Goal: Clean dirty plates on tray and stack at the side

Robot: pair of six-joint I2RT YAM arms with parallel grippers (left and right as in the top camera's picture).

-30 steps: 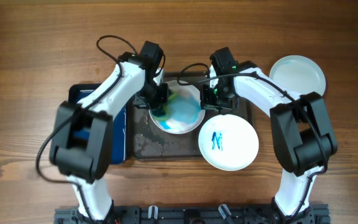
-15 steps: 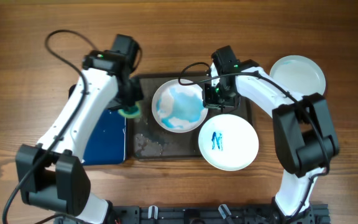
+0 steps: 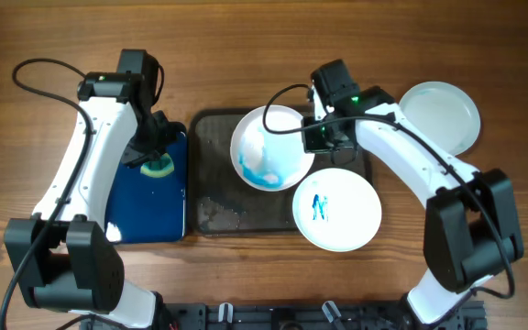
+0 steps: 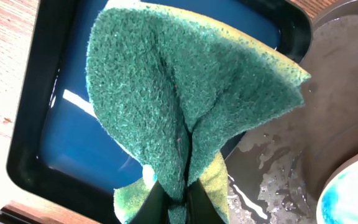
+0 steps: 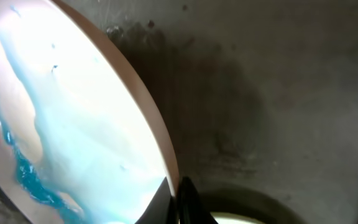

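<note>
Closed on the rim of a smeared plate (image 3: pixel 269 151), the right gripper (image 3: pixel 313 137) is seen over the dark grey tray (image 3: pixel 211 188). The plate is held tilted, with a blue-teal wash across its face; whether its lower edge touches the tray cannot be told. A folded green and yellow sponge (image 4: pixel 185 93) is pinched in the left gripper (image 3: pixel 154 154), above the glossy blue tray (image 3: pixel 145 211) just beside the grey one. Wet patches are seen on the grey tray's floor. 1 plate with a blue scribble (image 3: pixel 337 209) lies at the tray's corner nearest the right arm's base, apparently overlapping the rim. 1 plain white plate (image 3: pixel 440 115) is set on the wooden table (image 3: pixel 44 55), apart from the tray.
</note>
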